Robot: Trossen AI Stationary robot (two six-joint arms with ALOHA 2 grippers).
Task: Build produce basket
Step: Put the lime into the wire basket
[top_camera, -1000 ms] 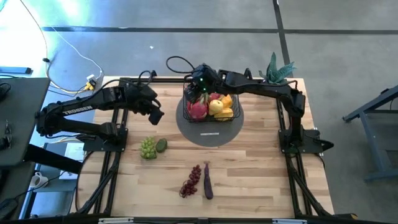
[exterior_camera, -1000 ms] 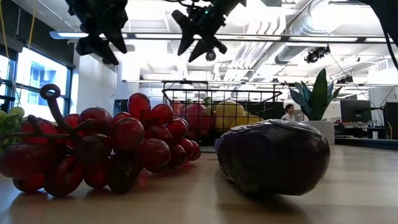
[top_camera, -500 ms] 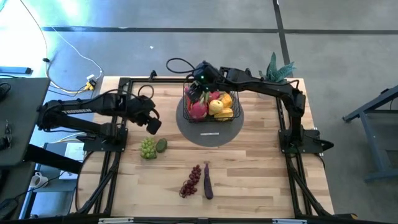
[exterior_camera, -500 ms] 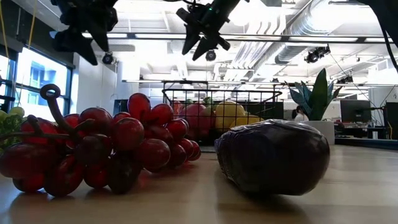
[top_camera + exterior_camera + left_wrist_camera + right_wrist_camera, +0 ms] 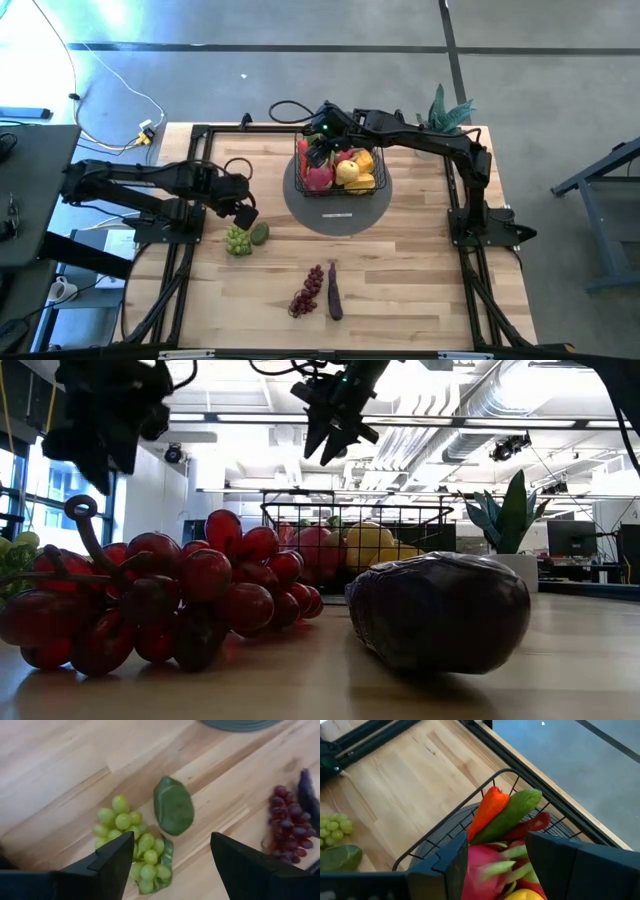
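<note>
Green grapes (image 5: pixel 134 844) lie on the wooden table (image 5: pixel 400 270) with a dark green fruit (image 5: pixel 173 806) just beside them, the bunch's long axis running roughly toward the camera in the left wrist view. Directly above them hangs the left gripper (image 5: pixel 165 865), fingers spread and empty. Over the basket (image 5: pixel 340 170), the right gripper (image 5: pixel 495 865) hovers, jaws apart, nothing pinched.

green grapes (image 5: pixel 12 555) cut by low view's edge, basket (image 5: pixel 355 545) partly hidden behind red grapes (image 5: pixel 160 600)
</note>
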